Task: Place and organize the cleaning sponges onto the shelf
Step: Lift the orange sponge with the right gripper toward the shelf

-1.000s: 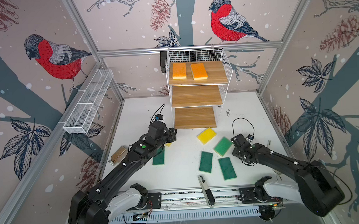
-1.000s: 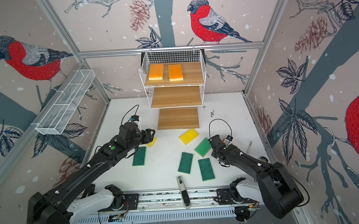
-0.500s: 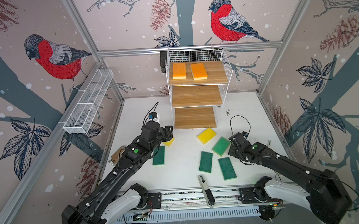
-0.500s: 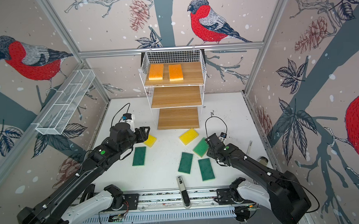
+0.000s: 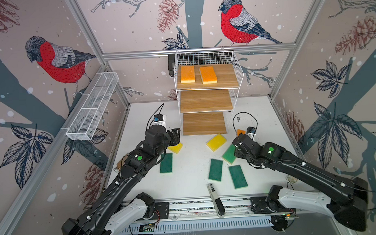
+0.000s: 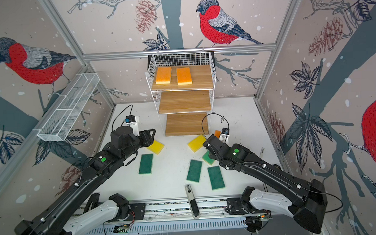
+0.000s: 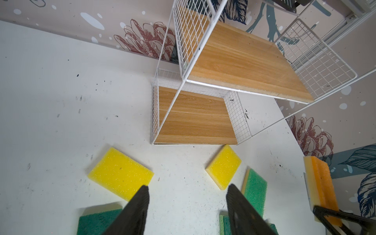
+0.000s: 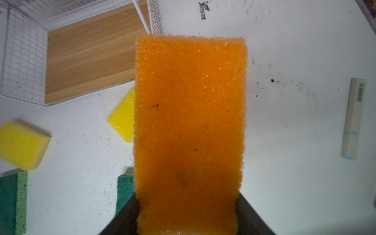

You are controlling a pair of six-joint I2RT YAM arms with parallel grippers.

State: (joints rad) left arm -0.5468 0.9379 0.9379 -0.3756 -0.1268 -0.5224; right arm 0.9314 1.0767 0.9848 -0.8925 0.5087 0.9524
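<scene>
gripping an orange sponge [image 8: 190, 122] by one end, the right gripper [image 8: 187, 215] holds it near the right side of the shelf [image 5: 206, 99], by the bottom board [image 5: 203, 123]. the left gripper [image 7: 188, 189] hangs spread and empty over a yellow sponge [image 7: 121, 173]. two orange sponges [image 5: 187, 74] [image 5: 208, 74] lie on the top board [image 5: 226, 77]. a second yellow one [image 5: 216, 142] and four green sponges [image 5: 166, 162] [image 5: 215, 169] [image 5: 237, 176] [image 5: 229, 153] lie on the table [image 5: 192, 183].

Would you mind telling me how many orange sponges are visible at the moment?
3. The left orange sponge and the right orange sponge lie flat, apart, on the top board of the shelf; the third orange sponge is held in the right gripper. None appears hidden.
</scene>
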